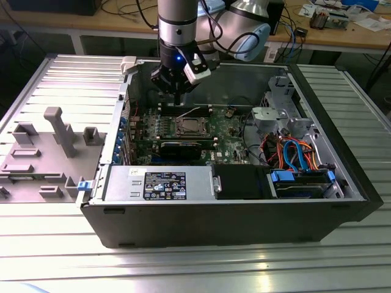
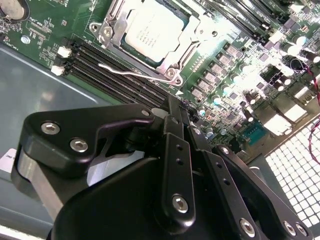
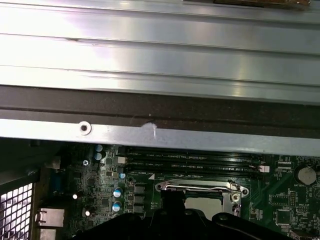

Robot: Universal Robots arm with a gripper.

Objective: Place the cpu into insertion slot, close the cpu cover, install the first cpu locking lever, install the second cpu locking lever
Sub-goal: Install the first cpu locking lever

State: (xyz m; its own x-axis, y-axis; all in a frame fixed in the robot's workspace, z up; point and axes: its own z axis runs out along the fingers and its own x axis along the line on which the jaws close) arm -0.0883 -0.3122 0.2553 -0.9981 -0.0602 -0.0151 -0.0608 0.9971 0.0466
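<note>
The cpu (image 2: 152, 30) lies flat in the insertion slot (image 1: 188, 127) on the green motherboard inside the open computer case. The cpu cover (image 2: 116, 29), a silver frame, lies down around it, and the chip's top shows through its window. A thin wire locking lever (image 2: 135, 75) angles out from the socket edge nearest the gripper; it is unlatched. My gripper (image 2: 179, 112) hangs just above the board beside that edge with its fingers shut and nothing between them. In the exterior view my gripper (image 1: 177, 97) stands behind the socket. The first wrist view shows the cpu cover (image 3: 200, 189) just beyond the fingertips.
Black memory slots (image 2: 107, 67) lie between gripper and socket. The case wall (image 3: 160, 135) rises close behind the board. A power supply (image 1: 159, 183) and a drive bay with blue cables (image 1: 299, 165) fill the case's near side. A grey fixture (image 1: 55, 146) sits on the ribbed table.
</note>
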